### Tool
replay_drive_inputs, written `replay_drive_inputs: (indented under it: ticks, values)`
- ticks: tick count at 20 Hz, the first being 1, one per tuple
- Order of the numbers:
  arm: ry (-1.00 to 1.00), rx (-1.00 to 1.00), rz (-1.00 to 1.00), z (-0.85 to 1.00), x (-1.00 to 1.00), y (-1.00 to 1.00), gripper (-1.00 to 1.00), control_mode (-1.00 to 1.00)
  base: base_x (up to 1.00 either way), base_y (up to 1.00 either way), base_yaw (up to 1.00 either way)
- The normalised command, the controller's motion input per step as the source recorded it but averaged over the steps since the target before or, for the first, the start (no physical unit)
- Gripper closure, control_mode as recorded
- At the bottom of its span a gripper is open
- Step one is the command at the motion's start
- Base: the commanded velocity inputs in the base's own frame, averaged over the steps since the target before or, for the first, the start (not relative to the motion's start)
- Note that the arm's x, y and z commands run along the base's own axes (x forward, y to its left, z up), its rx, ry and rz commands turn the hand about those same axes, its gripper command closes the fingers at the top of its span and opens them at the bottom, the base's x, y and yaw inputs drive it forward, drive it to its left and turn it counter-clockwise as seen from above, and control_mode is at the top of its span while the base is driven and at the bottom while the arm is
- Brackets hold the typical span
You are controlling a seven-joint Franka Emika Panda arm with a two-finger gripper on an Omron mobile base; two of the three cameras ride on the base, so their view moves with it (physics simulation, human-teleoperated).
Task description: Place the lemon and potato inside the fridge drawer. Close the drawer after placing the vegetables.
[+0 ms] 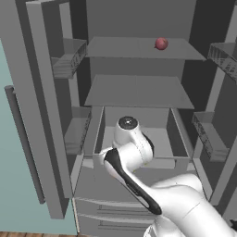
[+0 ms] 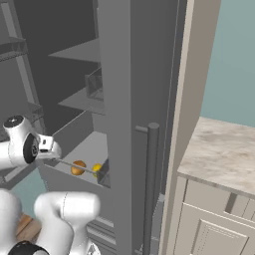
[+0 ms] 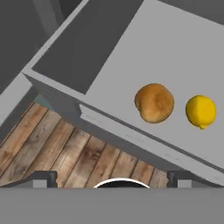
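The fridge drawer stands pulled out, a wide grey box below the shelves. In the hand view the brown-orange potato and the yellow lemon lie side by side on the drawer's floor, close together. From the right base view the potato and lemon sit low in the drawer, behind its front panel. My gripper hovers above the drawer's front edge, open, fingertips far apart with nothing between them.
A small dark red ball rests on the upper shelf. Wire-sided door bins hang on both open doors. The right door with its long handle stands close by, a marble counter beyond. Wooden floor lies below the drawer front.
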Motion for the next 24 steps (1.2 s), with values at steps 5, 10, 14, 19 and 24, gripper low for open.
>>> replay_drive_inputs:
  ticks: [5, 10, 14, 19, 24]
  values:
    - [0.11, -0.03, 0.1, -0.25, 0.16, 0.61, -1.0, -1.0, 0.0, 0.0, 0.0]
    - [0.19, 0.0, 0.08, -0.62, 0.68, 0.05, -1.0, -1.0, 0.0, 0.0, 0.0]
    - [0.2, 0.0, 0.07, -0.68, 0.66, 0.12, -1.0, -1.0, 0.0, 0.0, 0.0]
    - [0.15, 0.0, 0.08, -0.6, 0.68, 0.02, -1.0, -1.0, 0.0, 0.0, 0.0]
    - [0.0, 0.0, 0.07, -0.16, 0.59, 0.0, -1.0, -1.0, 0.0, 0.0, 0.0]
